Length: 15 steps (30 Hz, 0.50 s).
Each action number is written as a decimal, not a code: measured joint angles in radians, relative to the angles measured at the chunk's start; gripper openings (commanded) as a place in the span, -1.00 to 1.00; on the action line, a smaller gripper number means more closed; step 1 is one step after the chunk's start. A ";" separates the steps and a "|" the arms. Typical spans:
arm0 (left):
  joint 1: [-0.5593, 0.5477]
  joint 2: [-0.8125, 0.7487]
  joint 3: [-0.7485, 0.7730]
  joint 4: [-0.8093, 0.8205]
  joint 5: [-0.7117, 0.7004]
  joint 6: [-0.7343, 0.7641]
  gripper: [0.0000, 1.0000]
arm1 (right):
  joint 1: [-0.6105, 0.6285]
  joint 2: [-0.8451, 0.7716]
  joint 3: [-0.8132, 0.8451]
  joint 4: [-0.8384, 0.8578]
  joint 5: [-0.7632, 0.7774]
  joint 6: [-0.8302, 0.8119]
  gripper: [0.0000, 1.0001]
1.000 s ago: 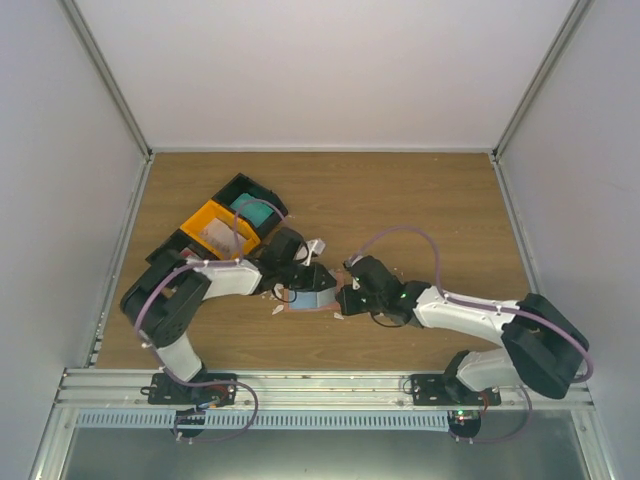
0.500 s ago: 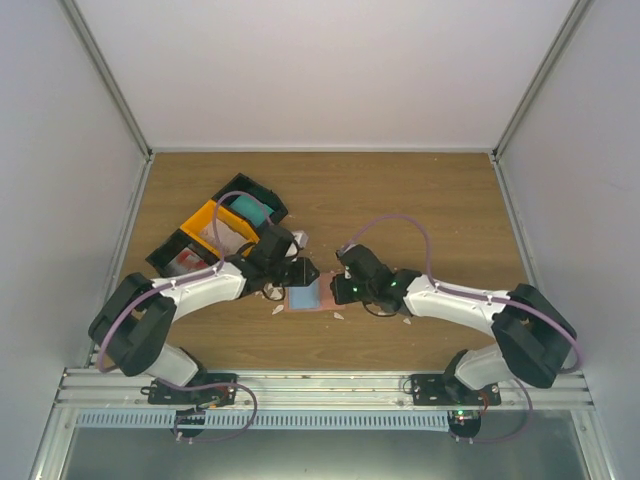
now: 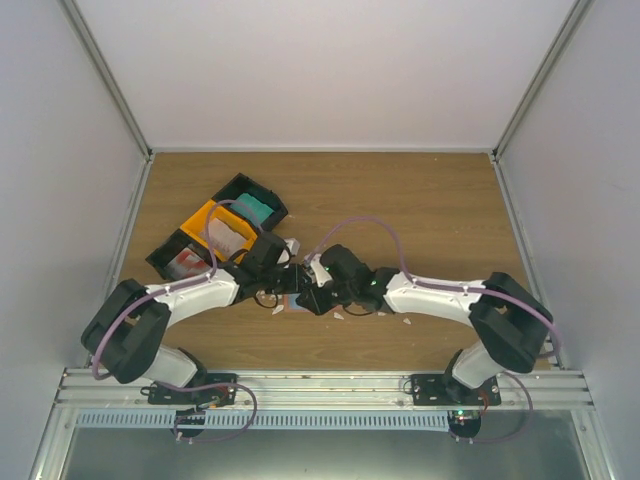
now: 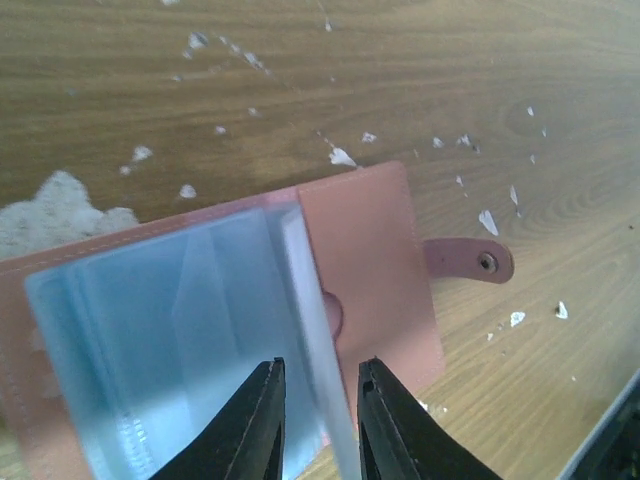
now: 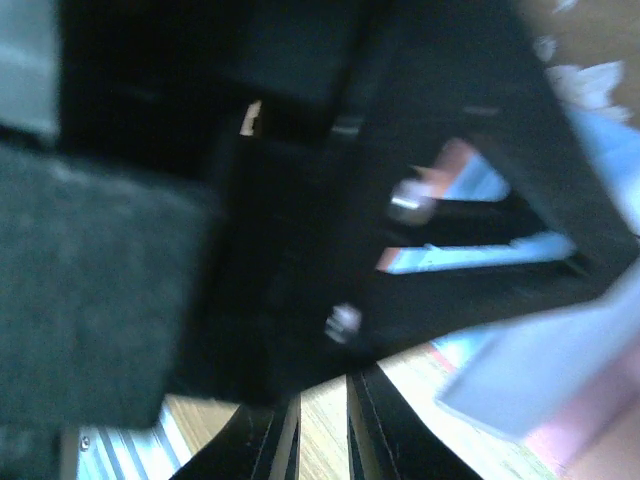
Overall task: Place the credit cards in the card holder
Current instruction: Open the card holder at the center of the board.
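Observation:
The salmon-pink card holder (image 4: 370, 250) lies open on the wooden table, its clear bluish sleeves (image 4: 170, 320) showing. One sleeve page stands up on edge between the fingers of my left gripper (image 4: 320, 420), whose jaws stand slightly apart with a gap beside the sheet. From above, both grippers crowd over the holder (image 3: 296, 301) and hide most of it. My right gripper (image 5: 322, 440) is close against the left arm's black body, jaws narrowly parted with bare wood between them. A teal credit card (image 3: 255, 210) lies in a black bin.
An orange bin (image 3: 205, 218) with a pale card and a second black bin (image 3: 165, 258) with a red one stand at the back left. Small white scraps (image 4: 60, 205) litter the table around the holder. The snap tab (image 4: 470, 260) sticks out of the holder's right edge.
The right arm has swung left until its gripper meets the left one over the holder, and its jaws have parted a little. The left gripper stays at the holder.

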 measured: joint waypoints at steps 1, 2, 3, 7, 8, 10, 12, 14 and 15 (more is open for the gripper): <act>0.003 0.011 -0.003 0.010 0.027 0.002 -0.53 | 0.010 0.022 0.008 0.006 -0.010 -0.008 -0.69; 0.005 0.024 -0.003 0.022 0.047 0.005 -0.53 | 0.019 0.041 0.013 0.010 -0.018 -0.015 -0.69; 0.009 0.045 -0.003 0.029 0.072 0.009 -0.53 | 0.026 0.055 0.014 0.017 -0.013 -0.016 -0.69; 0.022 0.144 0.001 0.061 0.160 0.029 -0.53 | 0.045 0.095 0.017 0.010 0.034 -0.022 -0.69; 0.023 0.161 0.002 0.068 0.174 0.032 -0.53 | 0.053 0.100 0.014 0.008 0.058 -0.018 -0.69; 0.024 0.188 0.005 0.089 0.202 0.035 -0.53 | 0.068 0.100 -0.005 0.024 0.120 -0.004 -0.69; 0.024 0.198 0.008 0.105 0.214 0.033 -0.54 | 0.076 0.093 -0.031 0.058 0.175 0.016 -0.68; 0.024 0.200 0.014 0.118 0.226 0.030 -0.54 | 0.080 0.084 -0.055 0.081 0.232 0.043 -0.68; 0.024 0.200 0.015 0.127 0.230 0.027 -0.54 | 0.079 0.082 -0.063 0.084 0.264 0.057 -0.68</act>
